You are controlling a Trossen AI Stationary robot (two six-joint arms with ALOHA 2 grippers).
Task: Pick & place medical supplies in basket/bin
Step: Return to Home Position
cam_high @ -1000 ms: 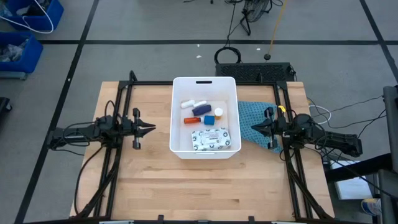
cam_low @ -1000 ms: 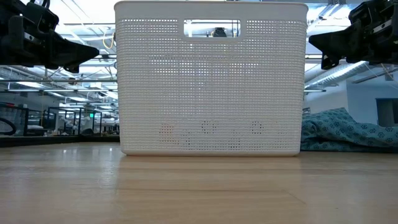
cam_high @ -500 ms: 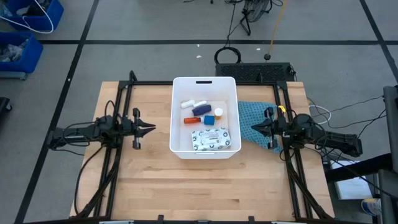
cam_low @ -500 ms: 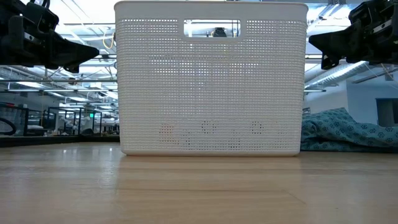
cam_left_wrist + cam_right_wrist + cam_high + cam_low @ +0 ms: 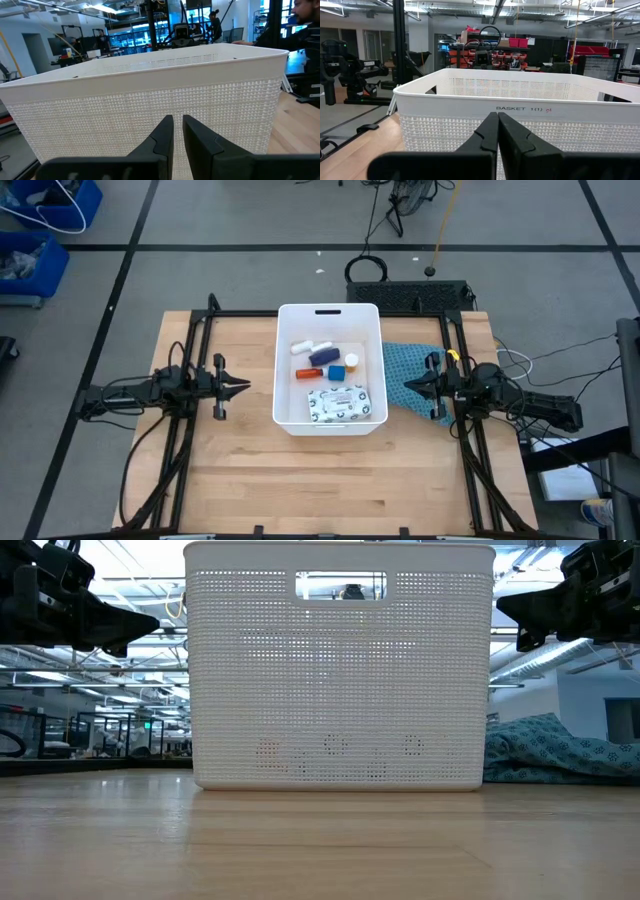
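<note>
White perforated basket (image 5: 283, 370) holding supplies (image 5: 330, 380), left gripper (image 5: 244, 388) slightly parted, right gripper (image 5: 408, 386) pressed together

One basket (image 5: 283, 365) holds one patterned packet (image 5: 345, 404), two white tubes (image 5: 311, 347), one orange bottle (image 5: 309, 374), one blue cube (image 5: 337, 372).

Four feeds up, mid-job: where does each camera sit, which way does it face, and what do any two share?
High: overhead, straight down on the table; both arms, left gripper, right gripper, either side of the basket.
Low: table height, level at the basket wall; both grippers at the upper corners.
Left wrist: faces the basket past its own narrowly parted fingers.
Right wrist: faces the basket past its shut fingers.
Shared: all four show the basket; only high clearly shows the supplies inside.
</note>
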